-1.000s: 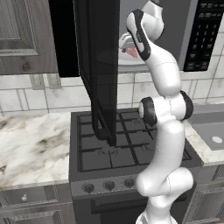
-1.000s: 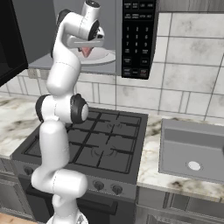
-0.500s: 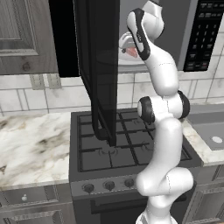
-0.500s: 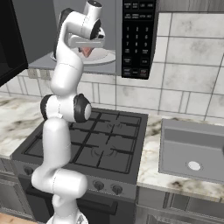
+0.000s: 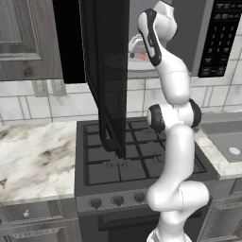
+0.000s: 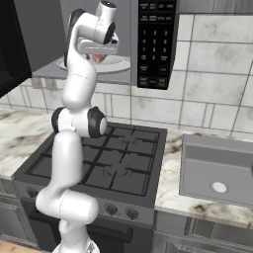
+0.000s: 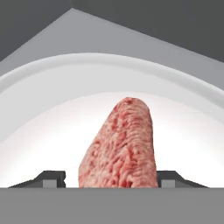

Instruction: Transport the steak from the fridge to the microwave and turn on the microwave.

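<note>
The microwave (image 5: pixel 220 38) hangs above the stove with its dark glass door (image 5: pixel 106 71) swung wide open to the left. My gripper (image 7: pixel 111 179) reaches into the grey cavity, over the white turntable plate (image 7: pixel 57 96). The pinkish-red steak (image 7: pixel 122 144) sticks forward from between my two dark fingertips (image 7: pixel 54 177), and the gripper is open around it. In the right base view the steak (image 6: pixel 99 58) shows just under the hand (image 6: pixel 99 47), above the plate (image 6: pixel 121 64) and left of the button panel (image 6: pixel 155 42). From the left base view, a pink bit of steak (image 5: pixel 141 56) shows beside the arm.
A black gas stove (image 5: pixel 137 156) lies directly below the microwave. The open door juts out over its left burners. Marble counter (image 5: pixel 33 156) runs to the left, and a grey sink (image 6: pixel 217 168) sits to the right. A dark wood cabinet (image 5: pixel 23 42) hangs at upper left.
The arm's elbow has shifted slightly while the hand stays inside the microwave with the steak. The door and plate have not moved.
</note>
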